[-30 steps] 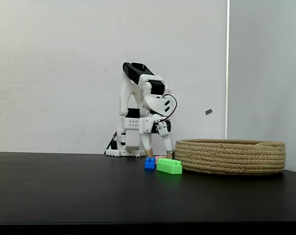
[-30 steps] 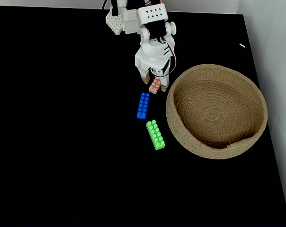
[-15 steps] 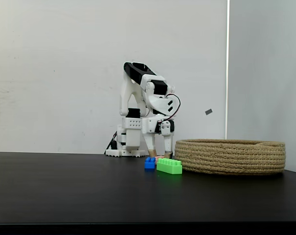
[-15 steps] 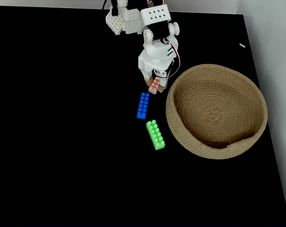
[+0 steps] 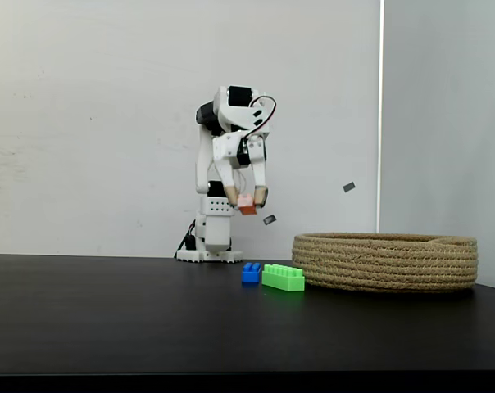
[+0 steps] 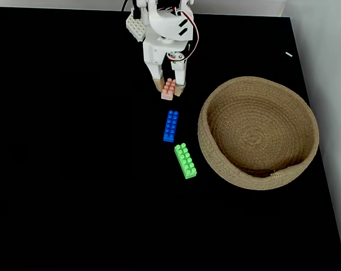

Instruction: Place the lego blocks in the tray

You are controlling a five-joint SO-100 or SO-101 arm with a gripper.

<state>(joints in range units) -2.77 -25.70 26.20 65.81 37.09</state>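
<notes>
Gripper [image 5: 245, 198] pinching the pale orange-pink brick [image 6: 169, 89] clear above the black table [image 6: 74, 169], blue brick [image 6: 171, 125] and green brick [image 6: 185, 161] lying lengthwise toward the camera beside the rope tray [image 6: 258, 133], tray holding nothing

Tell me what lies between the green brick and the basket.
Nothing: in the fixed view from above, a narrow strip of bare black table separates the green brick from the basket.
</notes>
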